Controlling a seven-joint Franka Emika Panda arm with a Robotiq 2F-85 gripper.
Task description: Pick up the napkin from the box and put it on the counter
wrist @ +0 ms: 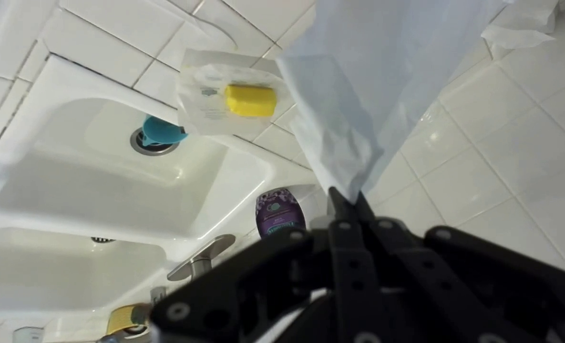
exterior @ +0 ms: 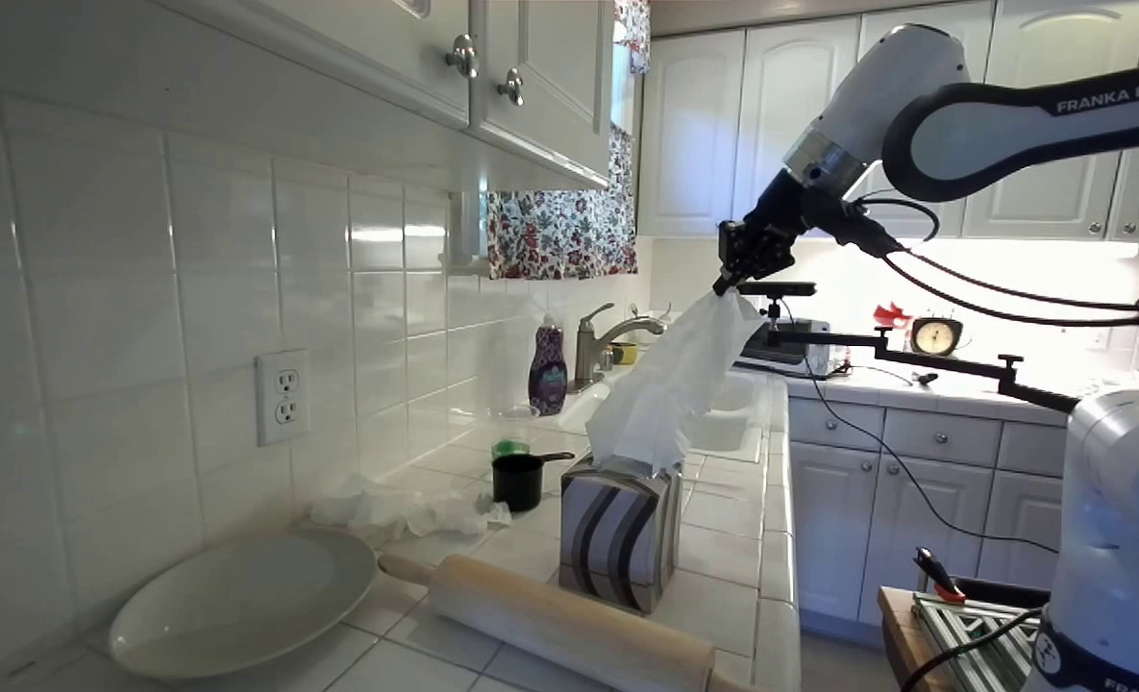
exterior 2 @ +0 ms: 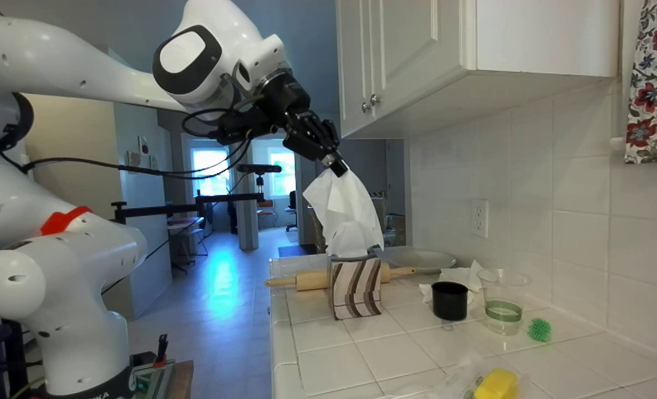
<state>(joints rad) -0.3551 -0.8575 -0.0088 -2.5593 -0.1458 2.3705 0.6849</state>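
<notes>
The white napkin [exterior: 670,375] hangs in a long fold from my gripper [exterior: 720,286]. It also shows in an exterior view [exterior 2: 346,202] and in the wrist view [wrist: 382,62]. My gripper is shut on its top corner; the fingertips [wrist: 346,195] pinch it in the wrist view. The napkin's lower end meets the top of the striped box [exterior: 612,538]; I cannot tell how much is inside. The box [exterior 2: 356,288] stands upright on the white tiled counter [exterior 2: 383,354], below my gripper. The box does not show in the wrist view.
A rolling pin [exterior: 569,615] lies close beside the box. A white oval dish [exterior: 242,596], crumpled white tissue [exterior: 386,509] and black measuring cup [exterior: 517,482] are on the counter. A clear cup [exterior 2: 503,310] stands nearby. The sink [wrist: 134,143] and purple bottle [wrist: 280,212] are beyond.
</notes>
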